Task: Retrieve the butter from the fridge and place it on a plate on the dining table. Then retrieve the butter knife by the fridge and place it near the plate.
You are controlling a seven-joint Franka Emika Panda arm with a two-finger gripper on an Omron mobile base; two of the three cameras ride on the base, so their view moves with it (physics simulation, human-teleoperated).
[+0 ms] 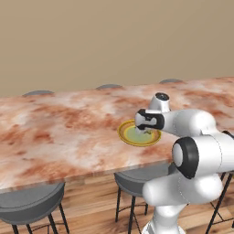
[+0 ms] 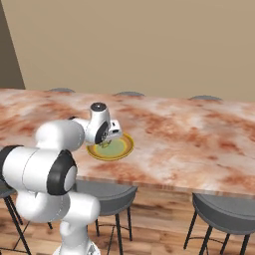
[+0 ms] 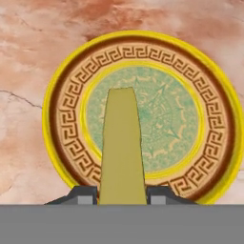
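My fingers [image 3: 122,196] are clamped on the butter [image 3: 122,147], one tip on each side of the stick at the bottom centre of the hand view. Narrow gap, filled by the stick. The butter is a pale-yellow bar running up from the tips to about mid-frame, its far end over the pale green centre of the plate [image 3: 62,90]. Can't tell from this angle whether that end touches the plate or hangs just above it.

In the left base view my hand is right over the plate [image 1: 125,134], centre-right of the frame. In the right base view the plate [image 2: 122,148] sits left of centre, near the front edge of the marbled worktop [image 2: 199,134]. Grey stools [image 1: 29,201] are tucked along the near edge, and more stool tops show along the far edge.
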